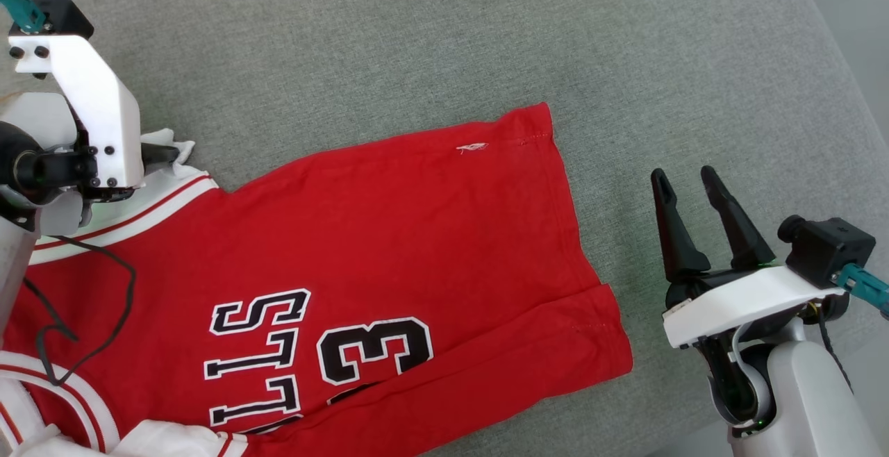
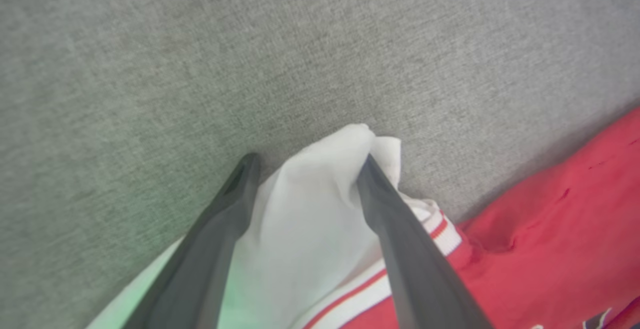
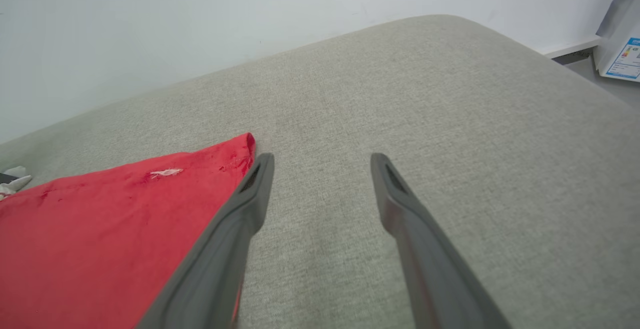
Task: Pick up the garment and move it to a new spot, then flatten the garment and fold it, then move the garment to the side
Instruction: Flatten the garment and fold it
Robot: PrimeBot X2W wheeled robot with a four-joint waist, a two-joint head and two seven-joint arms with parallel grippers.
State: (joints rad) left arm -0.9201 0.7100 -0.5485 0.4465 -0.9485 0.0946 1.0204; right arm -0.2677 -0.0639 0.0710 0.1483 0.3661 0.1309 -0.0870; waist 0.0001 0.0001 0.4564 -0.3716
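The garment point(image 1: 389, 235) lies spread on grey fabric, red with black white-outlined letters and a 3 near the bottom edge of the head view. Its hem points right, its striped collar and white sleeves sit at the left. My left gripper point(image 1: 158, 157) is at the upper white sleeve point(image 2: 310, 209), open, with one finger on each side of the bunched sleeve tip. My right gripper point(image 1: 684, 176) hovers open just right of the hem, nothing between its fingers point(image 3: 250, 204). In the right wrist view the garment's red corner point(image 3: 125, 219) lies left of that gripper point(image 3: 324, 159).
The grey upholstered surface point(image 1: 417, 40) stretches beyond the garment to the far side and right. Its rounded edge point(image 1: 854, 96) runs down the right, with a pale wall point(image 3: 200, 29) behind. A black cable point(image 1: 125, 290) from my left arm drapes over the shoulder area.
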